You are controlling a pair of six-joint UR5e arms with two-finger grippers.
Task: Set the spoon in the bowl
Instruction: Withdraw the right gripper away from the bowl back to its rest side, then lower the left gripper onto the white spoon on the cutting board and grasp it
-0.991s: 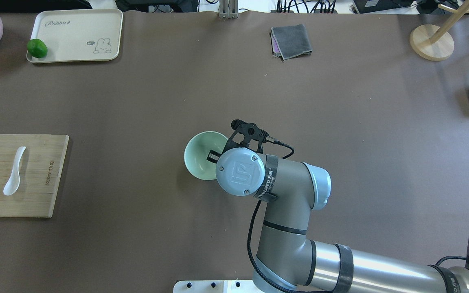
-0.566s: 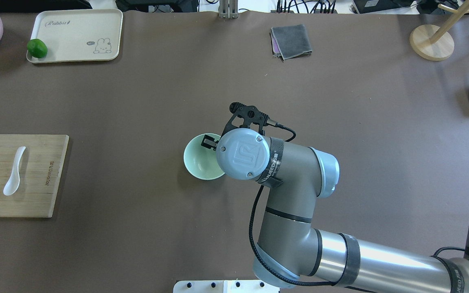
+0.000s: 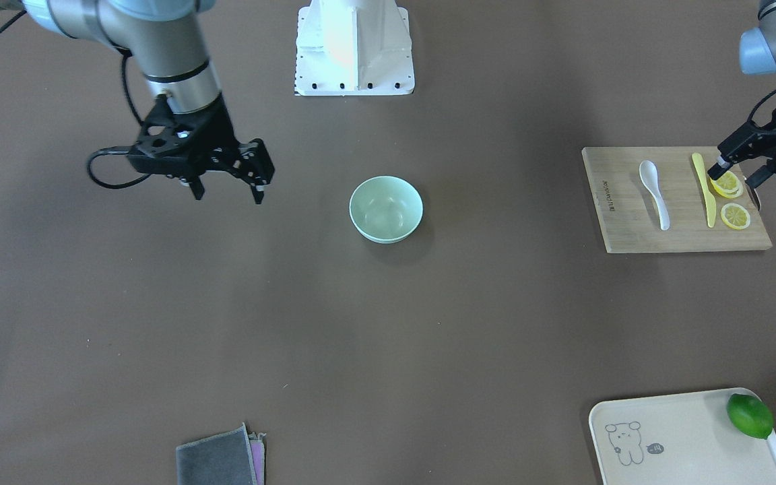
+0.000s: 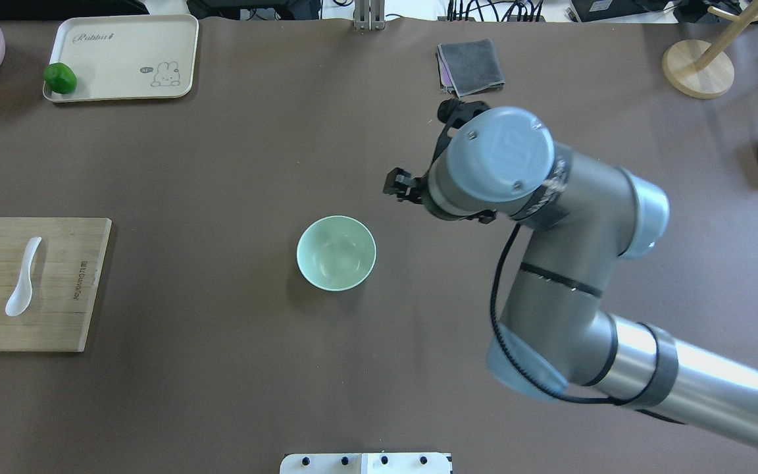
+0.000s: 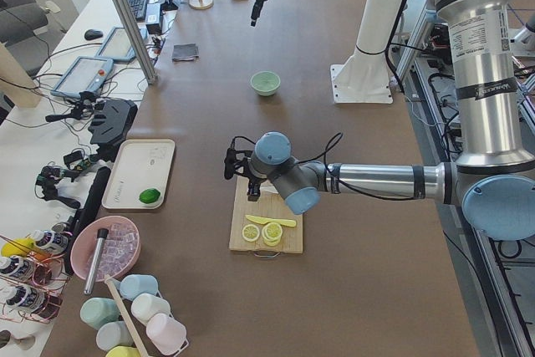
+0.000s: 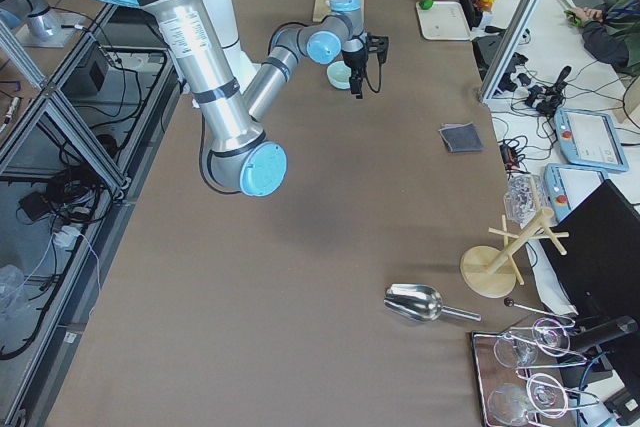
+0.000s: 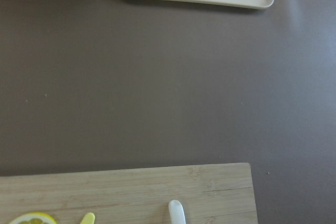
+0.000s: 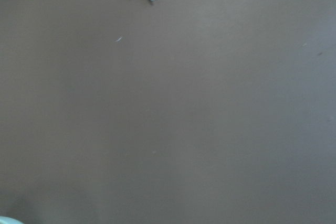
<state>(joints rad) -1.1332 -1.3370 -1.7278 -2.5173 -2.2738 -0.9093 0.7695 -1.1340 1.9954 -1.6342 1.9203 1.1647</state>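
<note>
- Now I see the spoon on the board, well apart from the bowl.
- Right gripper: jaws apart, near the bowl.
- Left gripper: jaws apart, far from the bowl (above lemon slices).

A robotics lab, seen from my cameras: industrial arm on a white pedestal; control tablet, keyboard and floor cables alongside the table.
</note>
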